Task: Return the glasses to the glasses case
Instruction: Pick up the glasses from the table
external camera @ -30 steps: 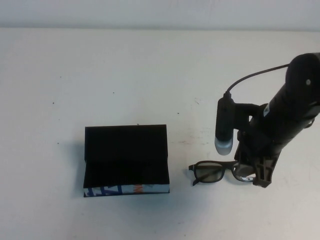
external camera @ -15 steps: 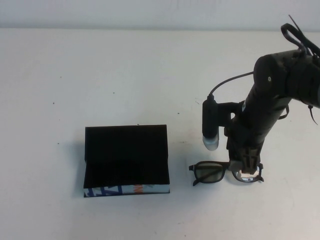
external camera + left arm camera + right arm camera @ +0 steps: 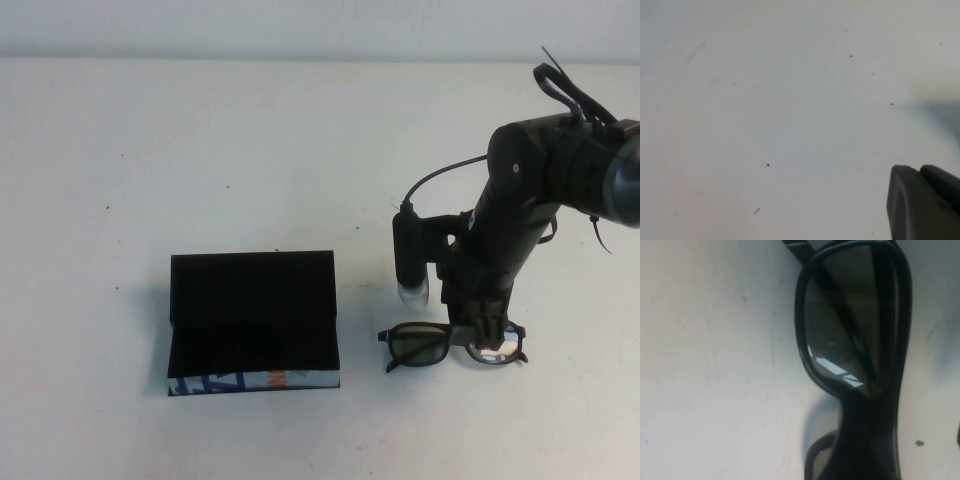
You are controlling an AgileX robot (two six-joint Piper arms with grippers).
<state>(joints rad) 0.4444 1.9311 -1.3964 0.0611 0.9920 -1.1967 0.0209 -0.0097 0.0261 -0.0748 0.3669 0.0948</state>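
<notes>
You're at the pick: the right gripper (image 3: pixel 487 340) is low over the glasses (image 3: pixel 450 345), at the right lens, near the bridge. It's open. Next, close on the frame, lift, carry left to the case (image 3: pixel 252 321), open, well apart. Dark thick rims, reflective lenses, folded flat on the table (image 3: pixel 250 150). The left gripper (image 3: pixel 922 202) hovers over bare table; opening unclear.

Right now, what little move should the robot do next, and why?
Probably shut the right gripper on the glasses: it sits low over their right half on the table, and the open glasses case waits to their left. The left gripper hangs over bare table.
</notes>
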